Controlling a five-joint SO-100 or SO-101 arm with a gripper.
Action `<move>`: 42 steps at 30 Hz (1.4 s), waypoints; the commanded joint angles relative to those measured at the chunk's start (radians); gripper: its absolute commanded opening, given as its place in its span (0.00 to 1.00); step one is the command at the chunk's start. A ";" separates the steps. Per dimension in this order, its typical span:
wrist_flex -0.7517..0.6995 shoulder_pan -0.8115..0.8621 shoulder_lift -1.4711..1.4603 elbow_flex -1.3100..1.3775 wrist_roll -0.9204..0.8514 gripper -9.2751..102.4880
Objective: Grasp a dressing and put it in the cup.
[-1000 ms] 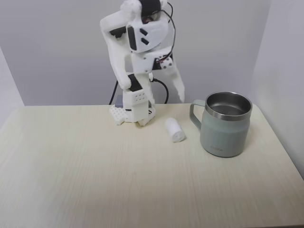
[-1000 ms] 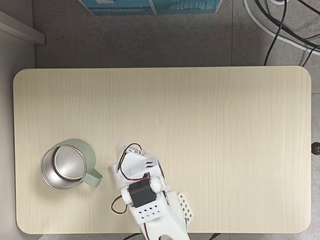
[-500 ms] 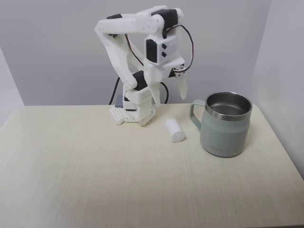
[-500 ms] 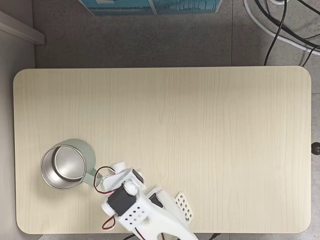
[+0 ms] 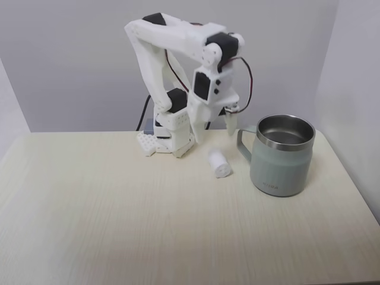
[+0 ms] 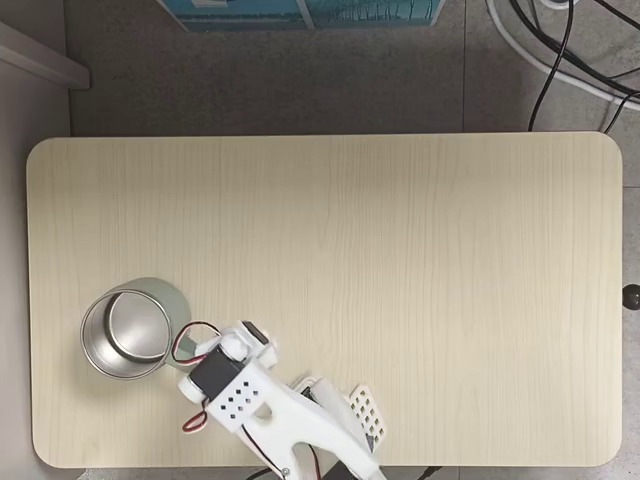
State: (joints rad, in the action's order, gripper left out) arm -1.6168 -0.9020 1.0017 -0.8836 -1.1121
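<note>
Gripper (image 5: 215,134) spread open, empty — hangs above dressing (image 5: 218,162); cup (image 5: 282,155) upright just beside.

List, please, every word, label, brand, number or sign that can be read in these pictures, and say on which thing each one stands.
No text can be read with certainty.
The cup: a small dark mark low on its front wall in a fixed view, too small and blurred to read.
The blue box beyond the table in a fixed view: its top is cut by the picture edge, no letters legible.
The dressing and the arm: no lettering seen.
</note>
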 commanded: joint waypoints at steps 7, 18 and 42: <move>0.153 -0.038 0.014 0.143 -0.005 0.33; 0.331 -0.041 0.123 0.242 0.002 0.32; 0.446 -0.055 0.107 0.308 0.064 0.08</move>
State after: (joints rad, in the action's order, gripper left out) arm -1.1643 -0.9664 1.1689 -0.5814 -1.0569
